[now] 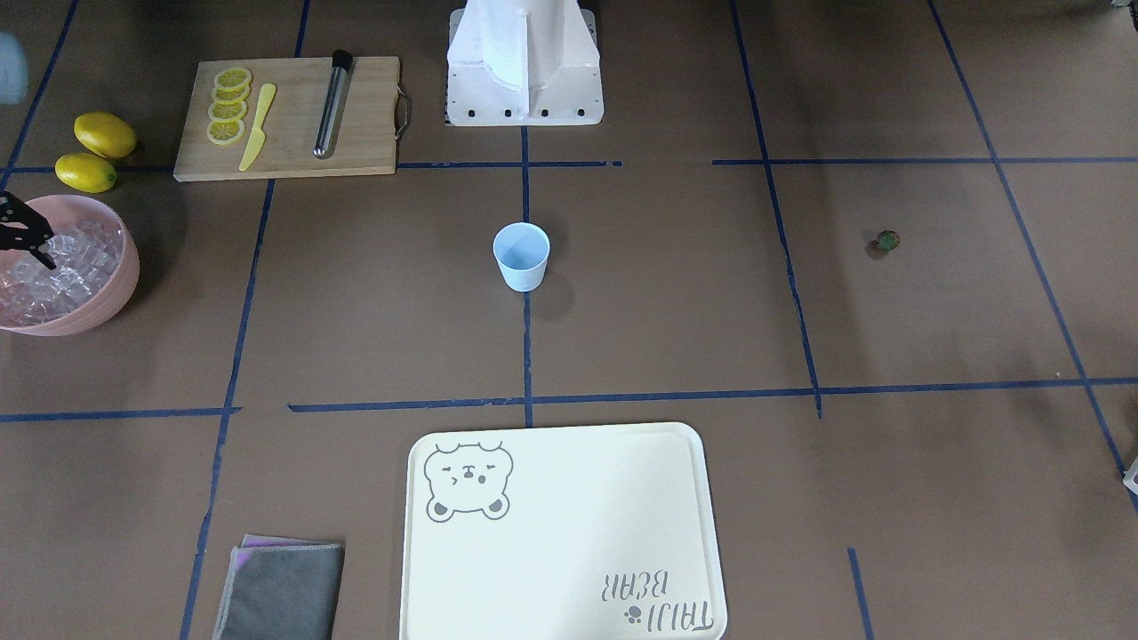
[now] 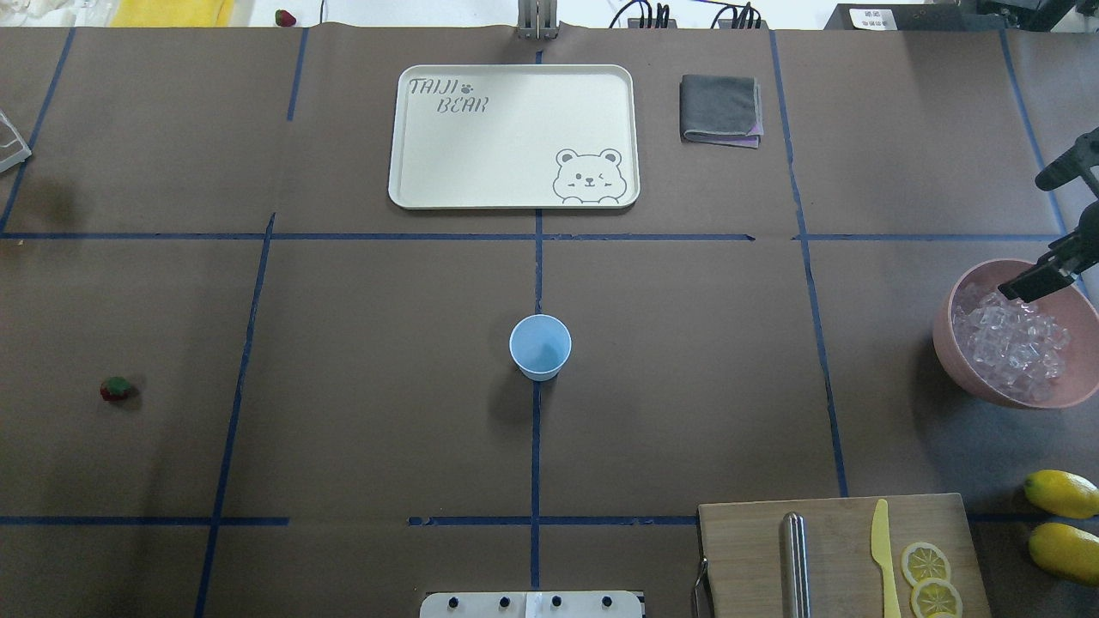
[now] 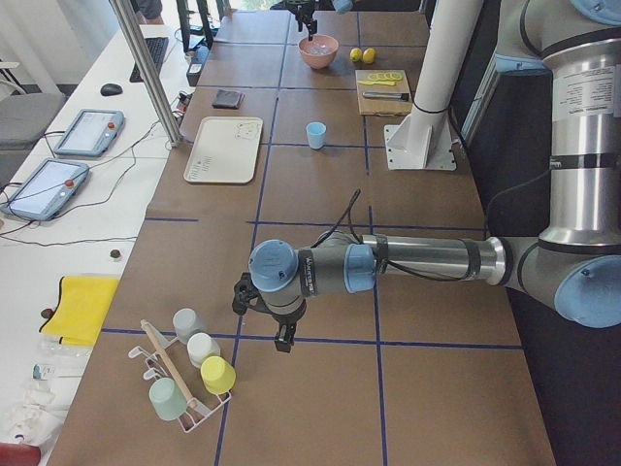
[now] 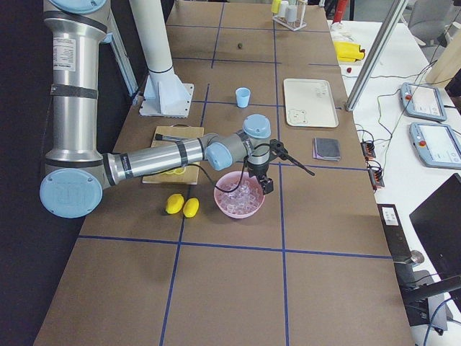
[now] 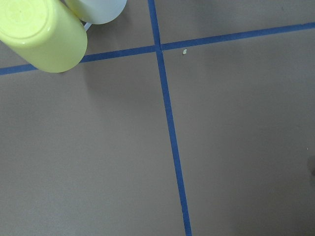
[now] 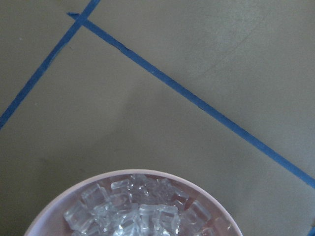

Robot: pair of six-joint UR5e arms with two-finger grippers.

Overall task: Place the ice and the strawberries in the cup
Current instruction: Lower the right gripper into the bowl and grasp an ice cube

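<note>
The light blue cup (image 2: 540, 346) stands upright in the middle of the table and also shows in the front view (image 1: 521, 255). The ice (image 2: 1013, 343) fills a pink bowl (image 2: 953, 360) at the table's right end. It fills the bottom of the right wrist view (image 6: 133, 206). My right gripper (image 2: 1043, 273) hangs over the bowl's far rim, cut off by the frame edge. It is open. The strawberry (image 2: 116, 389) lies alone on the left side of the table. My left gripper (image 3: 284, 340) hovers near the left end, far from the strawberry. It is open.
A cutting board (image 2: 841, 558) with lemon slices, a yellow knife and a metal rod lies near the robot's base on the right. Two lemons (image 2: 1063, 493) lie beside it. A cream tray (image 2: 515, 137) and a grey cloth (image 2: 721, 110) lie on the far side. A cup rack (image 3: 189, 379) stands at the left end.
</note>
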